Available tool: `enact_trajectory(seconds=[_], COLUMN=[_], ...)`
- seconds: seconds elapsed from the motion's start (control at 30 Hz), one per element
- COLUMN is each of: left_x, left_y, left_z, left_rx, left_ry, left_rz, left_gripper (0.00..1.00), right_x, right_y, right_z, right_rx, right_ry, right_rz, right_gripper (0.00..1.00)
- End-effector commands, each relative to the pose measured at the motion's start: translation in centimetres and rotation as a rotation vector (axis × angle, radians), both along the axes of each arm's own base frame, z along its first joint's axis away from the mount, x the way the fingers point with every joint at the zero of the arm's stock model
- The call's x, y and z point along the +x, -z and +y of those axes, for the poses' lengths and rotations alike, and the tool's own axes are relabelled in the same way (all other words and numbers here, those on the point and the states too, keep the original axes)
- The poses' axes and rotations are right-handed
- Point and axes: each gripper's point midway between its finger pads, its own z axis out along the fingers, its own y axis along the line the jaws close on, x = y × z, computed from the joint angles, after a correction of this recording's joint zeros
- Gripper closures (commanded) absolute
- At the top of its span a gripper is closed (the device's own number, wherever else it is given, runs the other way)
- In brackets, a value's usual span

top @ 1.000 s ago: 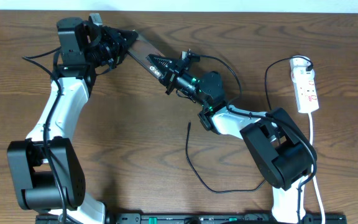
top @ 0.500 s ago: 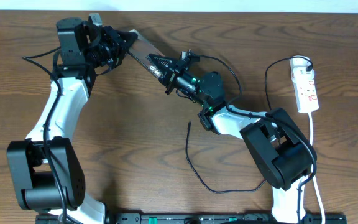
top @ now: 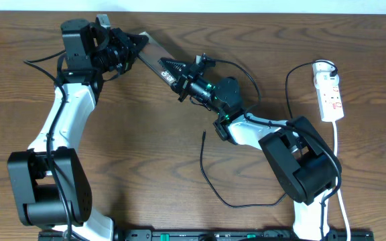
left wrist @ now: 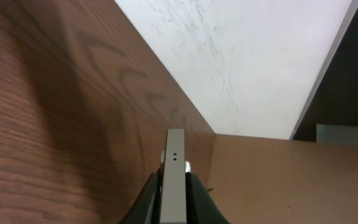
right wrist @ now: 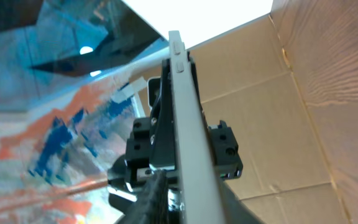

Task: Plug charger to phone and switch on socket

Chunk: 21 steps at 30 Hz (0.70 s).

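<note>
The phone [top: 154, 53], a flat brown slab, is held off the table at the back, between the two arms. My left gripper [top: 134, 43] is shut on its far-left end. In the left wrist view the phone's grey edge [left wrist: 174, 180] is clamped between the fingers of that gripper [left wrist: 174, 202]. My right gripper [top: 171, 69] straddles the other end. In the right wrist view the phone's edge [right wrist: 188, 124] runs through the jaws of this gripper [right wrist: 185, 196], and a narrow gap shows beside the left finger [right wrist: 157, 193]. The charger [top: 210, 184] lies loose on the table, its plug tip [top: 204, 136] free. The socket [top: 330, 94] lies at the right.
The socket's white cord [top: 338, 154] runs down the right side toward the front edge. A thin black cable [top: 288, 87] loops from the socket's top end toward the right arm's base [top: 300, 167]. The left arm's base [top: 127, 235] stands at the front left.
</note>
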Motion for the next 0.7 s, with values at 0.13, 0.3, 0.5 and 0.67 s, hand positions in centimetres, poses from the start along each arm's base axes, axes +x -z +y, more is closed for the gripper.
enact_trajectory(seconds=[0.13, 0.3, 0.5, 0.67], left_x=[-0.3, -0.3, -0.3, 0.0], left_y=[0.3, 0.3, 0.3, 0.3], left_z=[-0.2, -0.2, -0.1, 1.5], left_rx=[0.006, 0.006, 0.006, 0.006], left_ry=[0.035, 0.035, 0.032, 0.0], left_rz=[-0.013, -0.013, -0.014, -0.013], left_gripper=[0.92, 0.92, 0.93, 0.92], right_x=[-0.8, -0.8, -0.8, -0.8], right_y=[-1.1, -1.1, -1.1, -1.1], right_z=[0.9, 0.9, 0.9, 0.9], right_rx=[0.014, 0.014, 0.014, 0.014], right_ry=[-0.017, -0.017, -0.017, -0.019], right_rz=[-0.03, -0.03, -0.03, -0.03], right_gripper=[0.4, 0.1, 0.01, 0.01])
